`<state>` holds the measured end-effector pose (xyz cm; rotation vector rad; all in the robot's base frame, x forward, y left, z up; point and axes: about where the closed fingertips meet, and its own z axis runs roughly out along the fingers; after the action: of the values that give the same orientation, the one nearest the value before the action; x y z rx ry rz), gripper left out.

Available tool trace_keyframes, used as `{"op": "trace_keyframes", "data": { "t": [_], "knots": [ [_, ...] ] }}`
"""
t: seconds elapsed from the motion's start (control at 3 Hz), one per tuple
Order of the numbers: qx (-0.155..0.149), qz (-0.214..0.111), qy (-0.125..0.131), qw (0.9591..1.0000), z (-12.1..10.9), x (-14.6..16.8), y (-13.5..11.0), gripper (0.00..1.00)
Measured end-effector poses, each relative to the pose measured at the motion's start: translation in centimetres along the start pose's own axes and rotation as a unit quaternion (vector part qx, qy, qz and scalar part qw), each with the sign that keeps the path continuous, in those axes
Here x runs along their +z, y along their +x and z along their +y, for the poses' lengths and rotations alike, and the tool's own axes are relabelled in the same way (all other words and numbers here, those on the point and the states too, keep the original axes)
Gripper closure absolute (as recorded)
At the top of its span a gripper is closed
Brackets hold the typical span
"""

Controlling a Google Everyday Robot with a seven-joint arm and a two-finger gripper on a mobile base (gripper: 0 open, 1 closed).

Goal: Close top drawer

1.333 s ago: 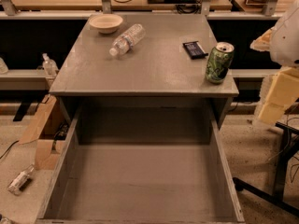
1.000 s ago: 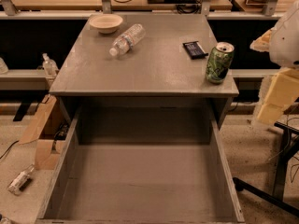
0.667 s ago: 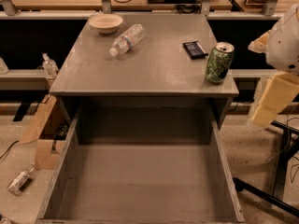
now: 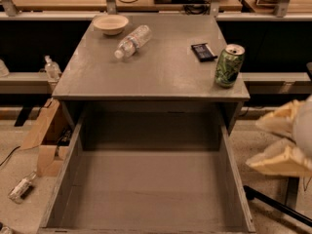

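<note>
Gripper is off at the right edge, just past the top drawer's right wall, its two cream fingers spread apart and holding nothing. The drawer is pulled way out toward the camera. On the tabletop are a bowl, a tipped-over water bottle and a green can.

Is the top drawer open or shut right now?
Open: the drawer is pulled out, empty inside showing. The gripper sits right of it.
</note>
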<state>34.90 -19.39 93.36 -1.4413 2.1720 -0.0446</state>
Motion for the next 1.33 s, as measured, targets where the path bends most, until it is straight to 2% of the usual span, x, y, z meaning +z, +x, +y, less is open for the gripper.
{"op": "trace_keyframes", "data": {
  "t": [0.33, 0.67, 1.0, 1.33],
  "knots": [
    [0.036, 0.008, -0.032, 0.9988, 5.4, 3.1, 4.3, 0.74],
    [0.067, 0.033, -0.108, 0.9914, 11.5, 8.8, 9.3, 1.0],
    [0.068, 0.034, -0.111, 0.9909, 11.7, 8.9, 9.4, 1.0],
    [0.065, 0.023, -0.124, 0.9899, 12.8, 10.5, 8.9, 1.0]
  ]
}}
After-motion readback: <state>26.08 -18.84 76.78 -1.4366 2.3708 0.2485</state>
